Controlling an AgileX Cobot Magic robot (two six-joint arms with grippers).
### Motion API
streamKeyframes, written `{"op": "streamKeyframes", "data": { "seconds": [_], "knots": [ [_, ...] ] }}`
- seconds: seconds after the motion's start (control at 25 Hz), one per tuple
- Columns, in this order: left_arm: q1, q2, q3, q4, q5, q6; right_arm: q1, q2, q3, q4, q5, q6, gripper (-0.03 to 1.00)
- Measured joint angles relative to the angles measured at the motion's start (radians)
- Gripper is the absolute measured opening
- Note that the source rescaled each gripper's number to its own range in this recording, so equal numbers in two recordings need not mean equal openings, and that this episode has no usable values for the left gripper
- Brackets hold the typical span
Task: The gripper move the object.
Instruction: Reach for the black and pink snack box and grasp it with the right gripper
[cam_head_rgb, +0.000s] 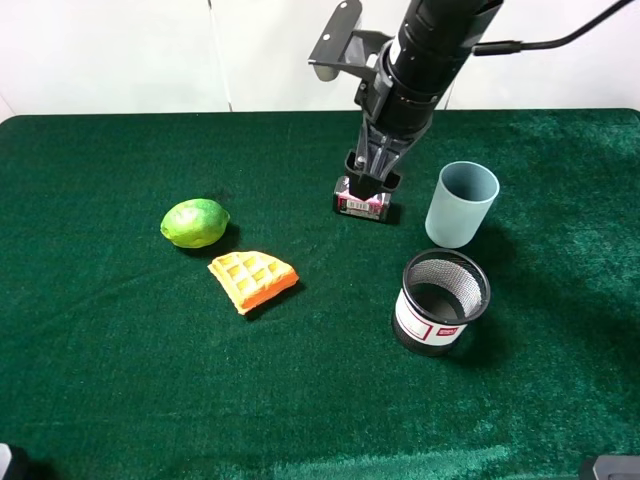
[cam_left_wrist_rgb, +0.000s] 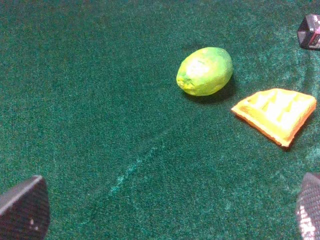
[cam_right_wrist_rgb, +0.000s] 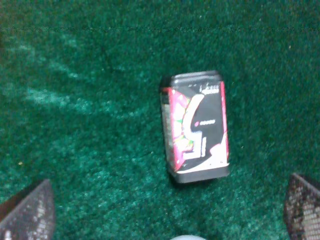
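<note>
The object, a small black and dark red box (cam_head_rgb: 362, 205), lies flat on the green cloth near the middle back. My right gripper (cam_head_rgb: 369, 183) hangs right over it, pointing down. In the right wrist view the box (cam_right_wrist_rgb: 197, 127) lies on the cloth between the widely spread fingers (cam_right_wrist_rgb: 30, 210), untouched, and the right gripper (cam_right_wrist_rgb: 167, 202) is open. My left gripper (cam_left_wrist_rgb: 167, 205) is open and empty, high at the front left, out of the high view. In its wrist view a corner of the box (cam_left_wrist_rgb: 311, 31) shows far off.
A lime (cam_head_rgb: 195, 222) and an orange waffle wedge (cam_head_rgb: 252, 279) lie left of the box. A pale blue cup (cam_head_rgb: 461, 203) stands close to the right of the gripper. A black mesh cup (cam_head_rgb: 441, 301) stands in front of it.
</note>
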Motion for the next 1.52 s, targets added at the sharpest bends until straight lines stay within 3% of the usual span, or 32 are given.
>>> {"op": "streamKeyframes", "data": {
  "seconds": [0.8,1.52],
  "knots": [
    [0.000,0.000,0.000,0.000,0.000,0.000,-0.116,0.296,-0.266,0.019,0.099,-0.114,1.00],
    [0.000,0.000,0.000,0.000,0.000,0.000,-0.133,0.425,-0.288,0.079,0.072,-0.128,1.00]
  ]
}}
